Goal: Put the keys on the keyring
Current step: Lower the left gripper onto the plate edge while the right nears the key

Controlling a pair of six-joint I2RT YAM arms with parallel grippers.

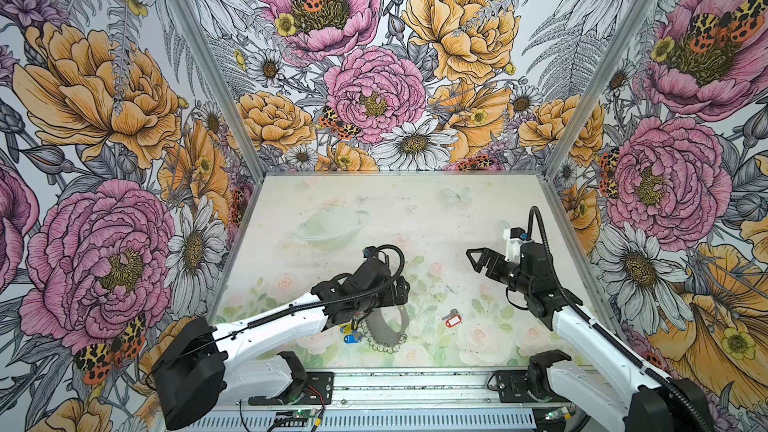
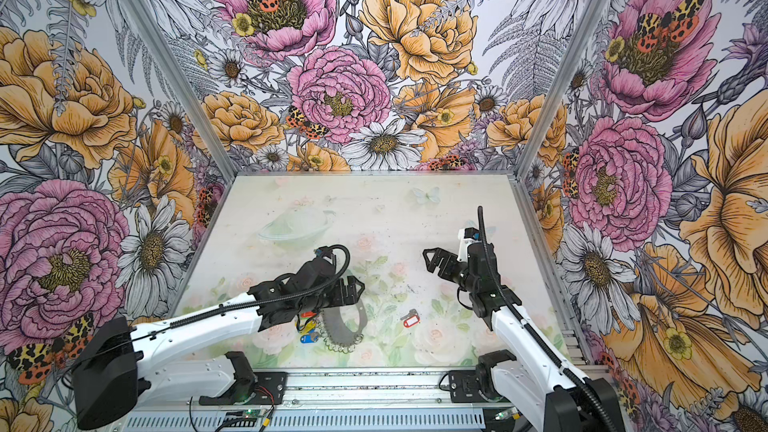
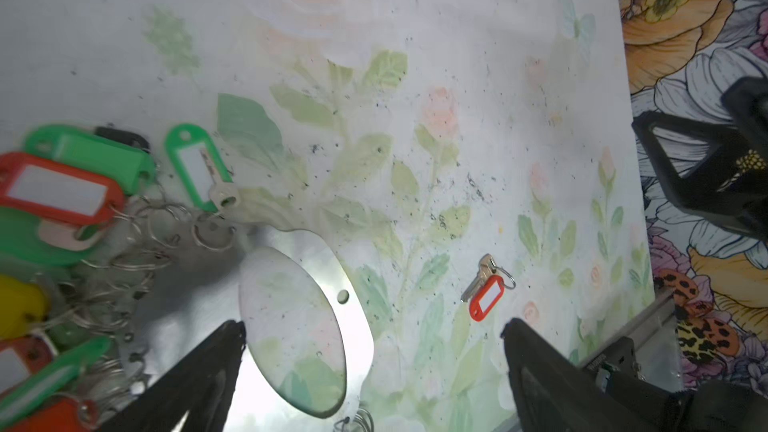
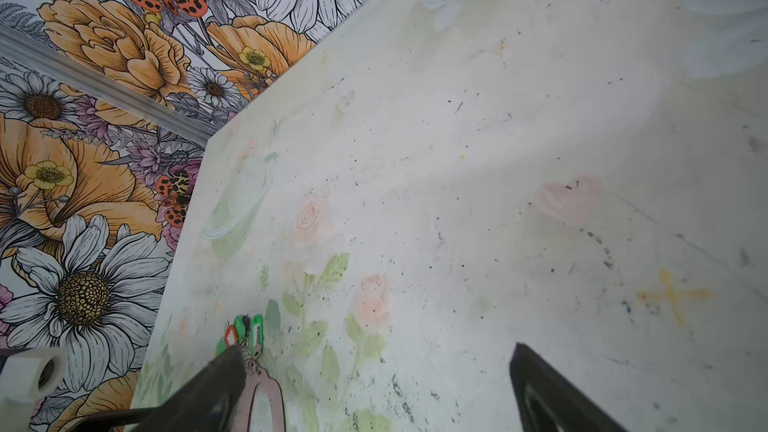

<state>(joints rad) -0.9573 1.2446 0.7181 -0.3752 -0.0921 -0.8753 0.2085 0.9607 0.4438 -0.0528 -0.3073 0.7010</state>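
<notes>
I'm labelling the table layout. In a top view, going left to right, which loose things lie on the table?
blue tag → keyring → keys

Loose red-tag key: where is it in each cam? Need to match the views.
Both top views: key lies low, right of centre, to the right of the keyring and apart from it.
Left wrist: key is right of centre, in the lower half.
Right wrist: not in it.
Shared landmark: the keyring, also seen in the left wrist and right wrist views.
</notes>
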